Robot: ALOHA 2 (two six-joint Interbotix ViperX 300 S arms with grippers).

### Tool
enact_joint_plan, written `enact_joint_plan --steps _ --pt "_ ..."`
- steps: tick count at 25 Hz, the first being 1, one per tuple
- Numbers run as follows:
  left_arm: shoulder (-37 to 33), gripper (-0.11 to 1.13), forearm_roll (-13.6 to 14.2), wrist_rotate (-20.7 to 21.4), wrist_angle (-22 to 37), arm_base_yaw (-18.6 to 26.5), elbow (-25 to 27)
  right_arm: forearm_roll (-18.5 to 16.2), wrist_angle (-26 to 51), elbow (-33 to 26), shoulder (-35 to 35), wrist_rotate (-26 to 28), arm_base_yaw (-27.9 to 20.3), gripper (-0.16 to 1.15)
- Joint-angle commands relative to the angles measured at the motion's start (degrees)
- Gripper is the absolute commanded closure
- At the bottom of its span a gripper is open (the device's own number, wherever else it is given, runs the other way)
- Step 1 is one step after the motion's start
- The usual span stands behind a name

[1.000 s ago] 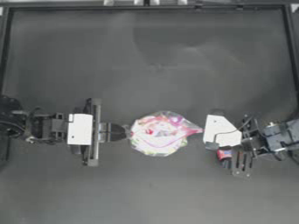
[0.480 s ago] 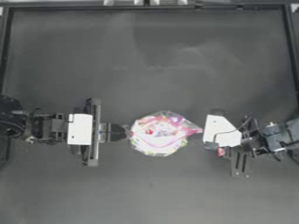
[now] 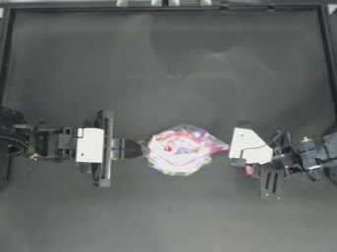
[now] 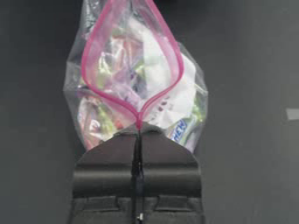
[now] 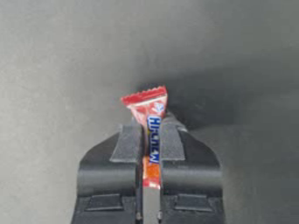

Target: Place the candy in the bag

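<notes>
The bag [image 3: 179, 150] is clear with a pink seal strip [image 4: 88, 57] and lies at mid-table, its mouth spread open in the left wrist view. My left gripper [image 3: 140, 148] is shut on the bag's [image 4: 134, 83] edge where the two sides of the strip meet, jaws pressed together [image 4: 139, 131]. Just right of the bag, my right gripper [image 3: 247, 167] is shut on the candy [image 3: 249, 171]. In the right wrist view the candy [image 5: 149, 109] is a red and white wrapped sweet standing up between the jaws [image 5: 149, 131], its top end sticking out above them.
The dark table [image 3: 171, 69] stretches far behind both arms and has a raised border along its back and sides. A small pale mark [image 4: 292, 113] lies on the surface beside the bag.
</notes>
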Motion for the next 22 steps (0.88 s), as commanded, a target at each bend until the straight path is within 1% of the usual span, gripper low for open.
enact_joint_plan --steps 1,13,17,22 --pt "-1.58 0.98 -0.09 -0.09 -0.44 0.0 -1.14 0.26 2.29 -0.09 -1.93 0.26 0.18 0.75" --pt "-1.58 0.98 -0.09 -0.09 -0.44 0.0 -1.05 -1.32 7.38 -3.52 -13.89 0.18 0.0 0.75" --pt "-1.58 0.98 0.0 0.0 -0.44 0.09 -1.05 -2.81 8.7 -5.36 -17.93 0.18 -0.44 0.75" --pt "-1.58 0.98 -0.09 0.0 -0.44 0.09 -1.14 -5.63 8.7 -8.7 -19.86 -0.18 -1.05 0.75"
